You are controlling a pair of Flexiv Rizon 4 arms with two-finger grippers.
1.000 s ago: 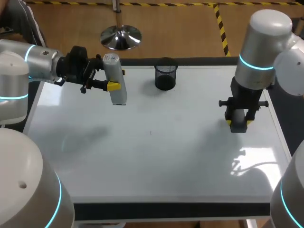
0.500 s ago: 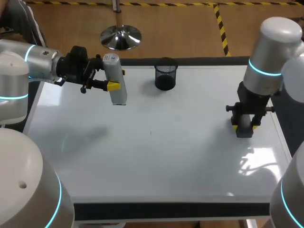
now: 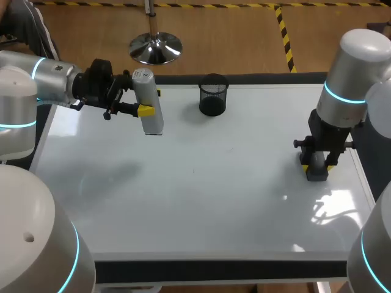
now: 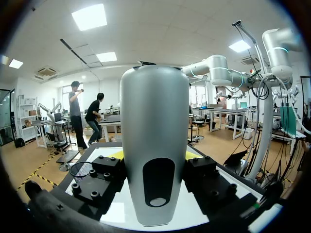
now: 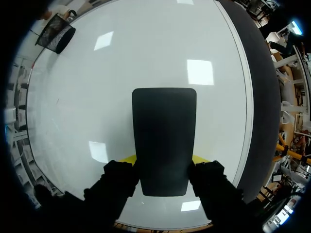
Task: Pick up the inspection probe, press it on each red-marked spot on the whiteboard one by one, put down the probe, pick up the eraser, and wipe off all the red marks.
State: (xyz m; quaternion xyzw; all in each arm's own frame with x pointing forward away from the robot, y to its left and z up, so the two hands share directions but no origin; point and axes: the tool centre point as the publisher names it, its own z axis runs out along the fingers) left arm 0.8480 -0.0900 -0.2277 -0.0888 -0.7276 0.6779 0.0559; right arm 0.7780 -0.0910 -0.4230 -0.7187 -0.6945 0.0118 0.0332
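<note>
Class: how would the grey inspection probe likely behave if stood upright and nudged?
The inspection probe looks rigid, a hard moulded shell. Tall and narrow, it would probably tip easily. Its smooth rounded body might then roll.

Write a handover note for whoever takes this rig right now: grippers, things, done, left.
Left gripper shut on the inspection probe, held above the whiteboard's far left part.
Right gripper shut on the eraser, low at the board's right side.
Done: no red marks show on the board.
Left: probably just setting down the probe, not yet put down, and the eraser.
</note>
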